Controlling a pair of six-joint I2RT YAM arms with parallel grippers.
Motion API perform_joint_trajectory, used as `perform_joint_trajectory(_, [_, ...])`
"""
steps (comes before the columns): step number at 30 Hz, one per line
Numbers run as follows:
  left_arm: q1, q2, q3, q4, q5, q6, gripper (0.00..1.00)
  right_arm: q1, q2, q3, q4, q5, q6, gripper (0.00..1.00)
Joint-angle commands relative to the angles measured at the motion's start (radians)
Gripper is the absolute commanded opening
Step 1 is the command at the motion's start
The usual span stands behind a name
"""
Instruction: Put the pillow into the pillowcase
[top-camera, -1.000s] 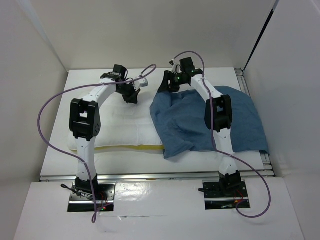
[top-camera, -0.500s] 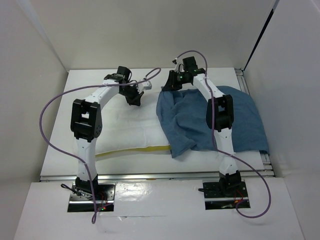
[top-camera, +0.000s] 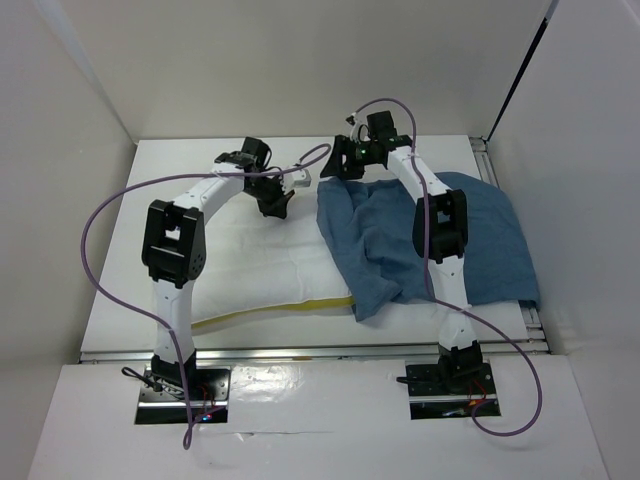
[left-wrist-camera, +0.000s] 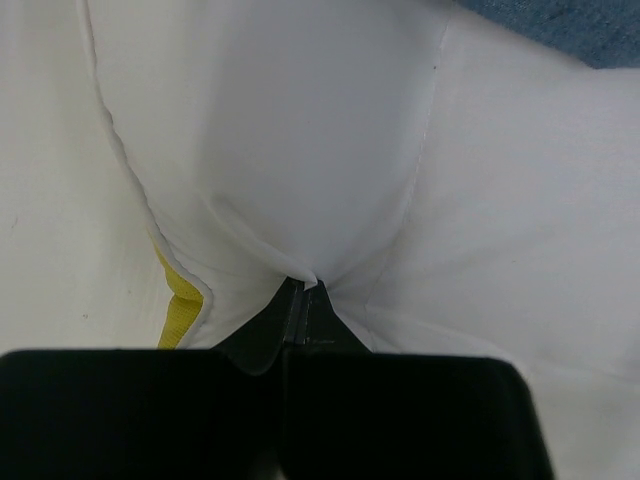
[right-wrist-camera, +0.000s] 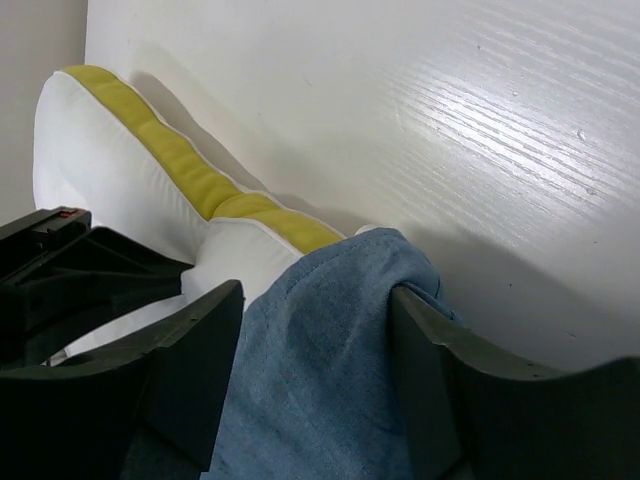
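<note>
The white table (top-camera: 180, 170) was inspected, and its painted surface showed fine grain in the right wrist view. Plain white walls (top-camera: 300, 60) enclosed it at 9, 12 and 3 o'clock. A dark seam (top-camera: 520, 70) ran up at 1 o'clock. A metal rail (top-camera: 300, 352) edged the table at 6 o'clock, and a second rail (top-camera: 484, 150) bordered it at 2 o'clock. A glossy white board (top-camera: 320, 420) lay nearest.

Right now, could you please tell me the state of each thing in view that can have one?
pillow: lying flat, right end covered by the pillowcase, rest exposed.
pillowcase: wrinkled, spread out, left edge over the pillow.
left gripper: jaws shut on the pillow's fabric.
right gripper: jaws open around a bunch of pillowcase cloth.
</note>
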Motion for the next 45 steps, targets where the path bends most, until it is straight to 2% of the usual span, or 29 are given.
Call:
perform_joint_trajectory(1, [-0.021, 0.004, -0.022, -0.080, 0.049, 0.023, 0.00, -0.002, -0.002, 0.050, 0.056, -0.029, 0.011, 0.65])
perform_joint_trajectory(5, [-0.021, 0.004, -0.002, -0.090, 0.049, 0.023, 0.00, -0.002, -0.002, 0.050, 0.056, -0.049, 0.011, 0.55])
perform_joint_trajectory(8, [-0.021, 0.013, -0.002, -0.090, 0.049, 0.023, 0.00, -0.002, -0.002, 0.032, 0.056, -0.049, -0.009, 0.33])
perform_joint_trajectory(9, [-0.021, 0.013, -0.002, -0.090, 0.049, 0.023, 0.00, -0.002, -0.002, 0.032, 0.056, -0.049, -0.009, 0.20])
perform_joint_trajectory(12, [-0.021, 0.013, 0.008, -0.090, 0.049, 0.023, 0.00, -0.002, -0.002, 0.032, 0.056, -0.069, -0.009, 0.12])
perform_joint_trajectory(14, [-0.021, 0.024, 0.021, -0.090, 0.049, 0.013, 0.00, 0.008, -0.002, 0.032, 0.056, -0.081, -0.009, 0.09])
perform_joint_trajectory(26, [-0.039, 0.053, 0.183, -0.100, 0.078, -0.039, 0.00, 0.099, -0.002, 0.050, 0.085, -0.167, 0.056, 0.08])
perform_joint_trajectory(39, [-0.088, 0.035, 0.192, -0.054, 0.106, -0.109, 0.00, 0.205, 0.008, 0.093, 0.171, -0.218, 0.169, 0.08])
perform_joint_trajectory(45, [-0.098, -0.006, 0.139, 0.014, 0.086, -0.134, 0.00, 0.205, 0.008, 0.037, 0.137, -0.218, 0.143, 0.08])
